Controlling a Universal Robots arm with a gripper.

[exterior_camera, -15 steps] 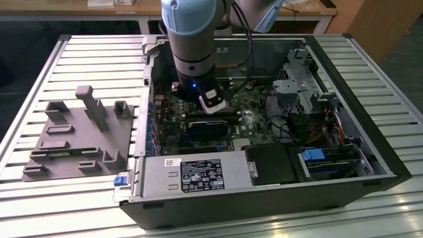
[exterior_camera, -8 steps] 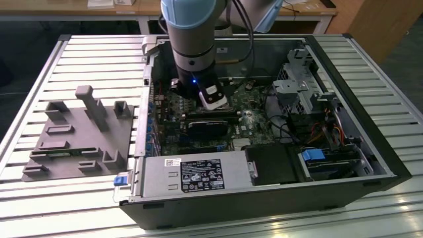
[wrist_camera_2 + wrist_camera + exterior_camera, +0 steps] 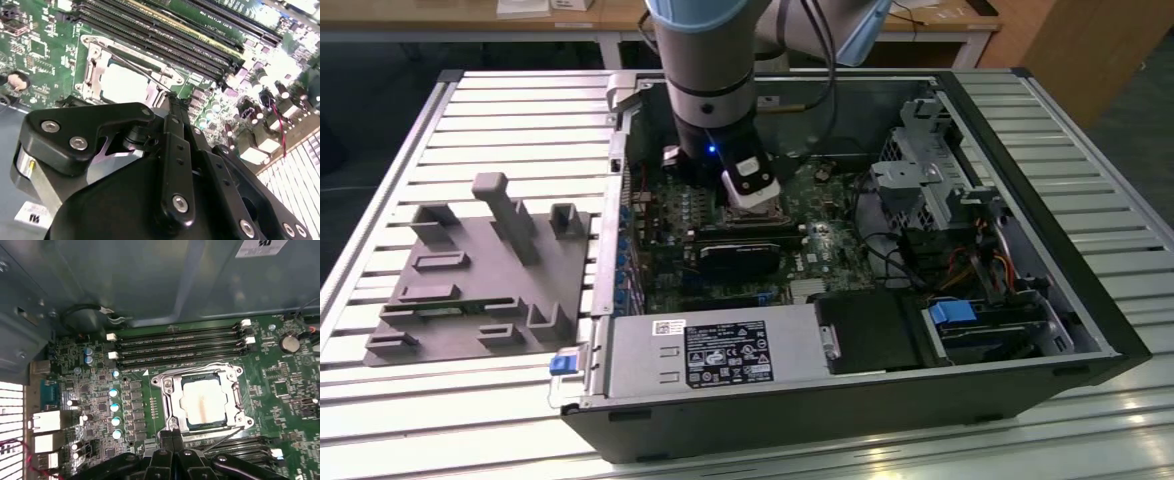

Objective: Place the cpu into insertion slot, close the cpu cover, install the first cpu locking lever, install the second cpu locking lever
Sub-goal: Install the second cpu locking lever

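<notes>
**CPU seated in socket, cover down, gripper just beside it**

The small flat square cpu with a dull silver-grey metal top sits inside the square black insertion slot with a silvery rim. The thin silvery metal cpu cover with a square window lies flat over the slot, cpu top showing through the window. Thin wire levers run along the cover's edges; whether they are latched cannot be told.

The black gripper hangs just beside the socket's edge, on the side away from the long black memory strip slots. Its fingers are pressed together, pinching nothing visible. In the second wrist view the fingertip sits right at the cover's corner; contact cannot be confirmed.

Around the socket: green motherboard, a row of blue-topped capacitors beside the cover, more strip slots near the gripper side.

In the exterior view the arm reaches down into the open dark grey computer case, which also holds a silver power supply box. A grey moulded fixture plate lies on the slatted table outside the case, on the exterior view's left.
</notes>
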